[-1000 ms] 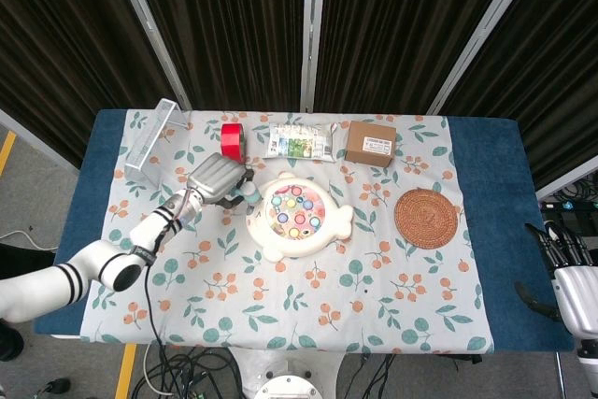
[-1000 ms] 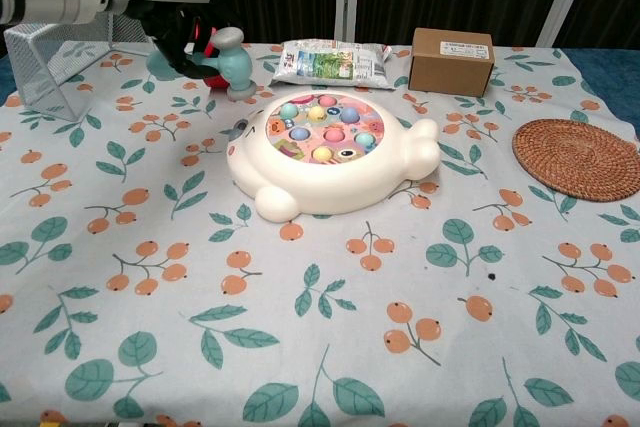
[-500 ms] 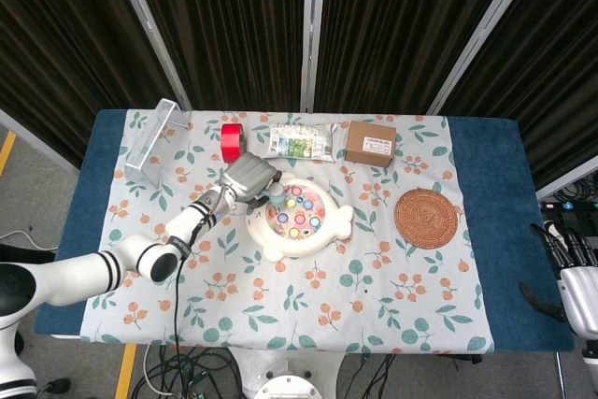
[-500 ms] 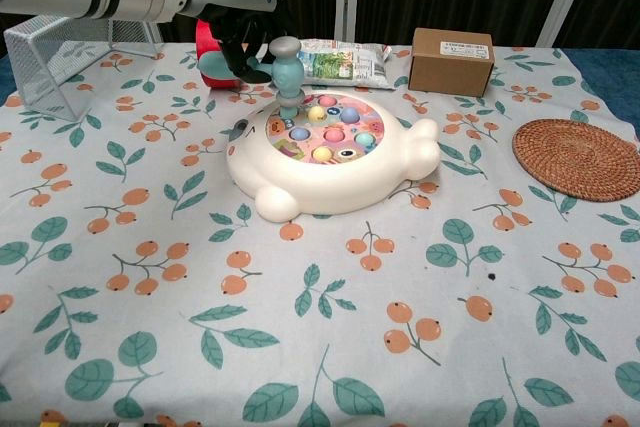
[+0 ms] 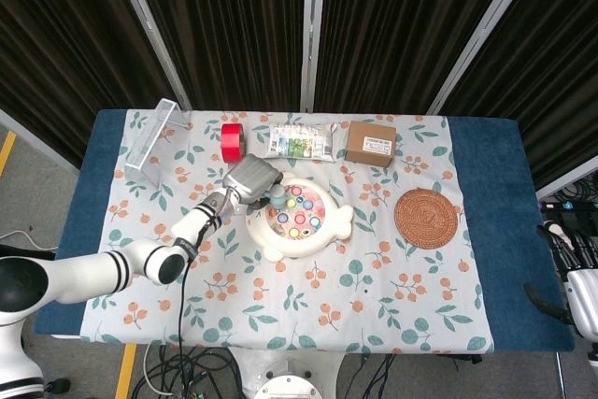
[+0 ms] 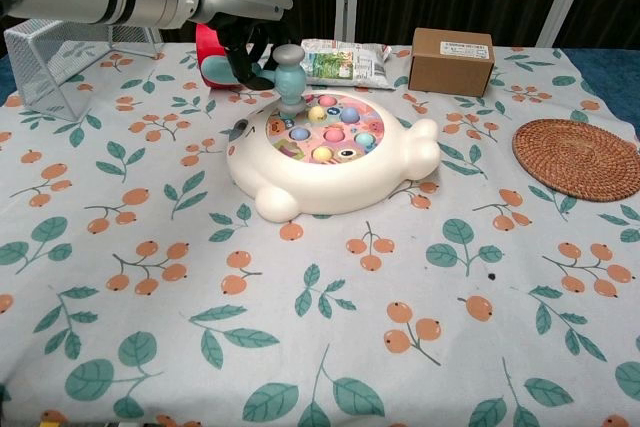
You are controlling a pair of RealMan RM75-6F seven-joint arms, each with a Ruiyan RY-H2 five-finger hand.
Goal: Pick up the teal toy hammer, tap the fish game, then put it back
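Observation:
My left hand [image 5: 247, 180] [image 6: 238, 45] grips the handle of the teal toy hammer [image 6: 287, 75] at the back left of the fish game. The hammer head [image 5: 277, 197] stands upright with its lower face down on the game's coloured top, at the rear left edge. The fish game [image 5: 299, 215] [image 6: 325, 152] is a white fish-shaped toy with several round pastel knobs on a pink top. My right hand [image 5: 577, 279] hangs off the table's right edge, fingers apart and holding nothing.
A red tape roll [image 5: 231, 141] [image 6: 206, 40], a snack packet [image 5: 300, 141] [image 6: 333, 61] and a cardboard box [image 5: 371, 143] [image 6: 452, 61] line the back. A woven coaster [image 5: 427, 218] [image 6: 578, 158] lies right. A clear rack [image 5: 151, 143] [image 6: 48, 64] stands back left.
The left hand carried the hammer from beside the tape rightward over the fish game, then brought its head down slightly onto the game's rear left. The right hand shifted a little sideways.

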